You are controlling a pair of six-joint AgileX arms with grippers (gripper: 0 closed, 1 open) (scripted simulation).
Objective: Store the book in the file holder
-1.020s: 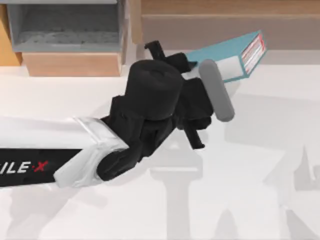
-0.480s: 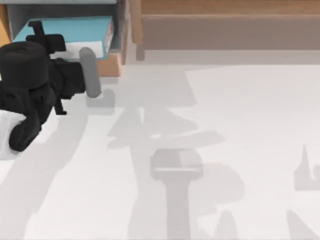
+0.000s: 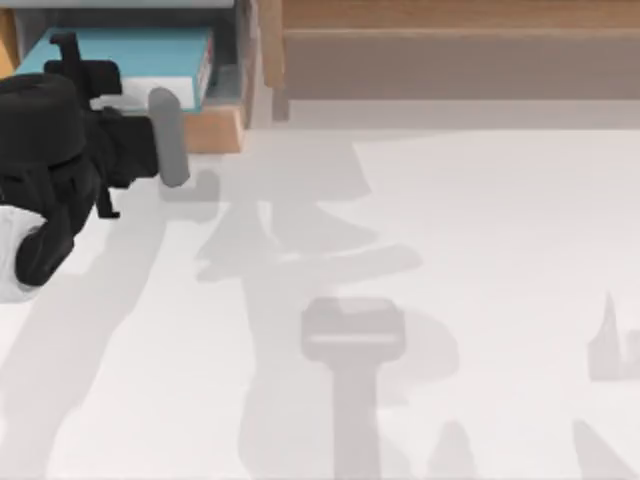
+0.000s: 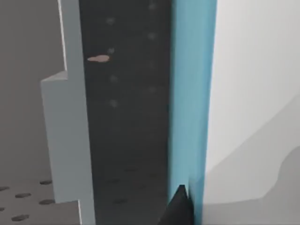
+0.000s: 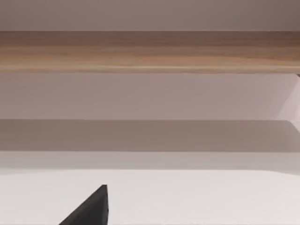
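1. Overhead, in the top view: left gripper [image 3: 105, 80] at the far left of the table, up against the file holder [image 3: 240, 60], pinching the near edge of the book [image 3: 130, 52]. Teal cover lying flat inside the grey compartment, red-marked page end [image 3: 205, 72] pointing toward the holder's right wall. Light wood front panel [image 3: 210, 130] just below the book, partly behind a grey cylinder on the wrist [image 3: 168, 135]. Long brown shelf [image 3: 450, 50] along the back to the right, apart from the holder. White table [image 3: 450, 300] crossed by soft grey shadows.

2. Next, the left wrist view: teal edge of the book [image 4: 192, 103] running the length of the picture, a black fingertip [image 4: 178, 208] pressed on it. Dark interior of the holder beside the book, then a pale grey wall [image 4: 70, 140] with a stepped edge.

3. Lastly, the right wrist view: one black fingertip [image 5: 91, 208] low over the white table, facing the brown wooden shelf [image 5: 150, 51]. Spread or pressed together, cannot tell.
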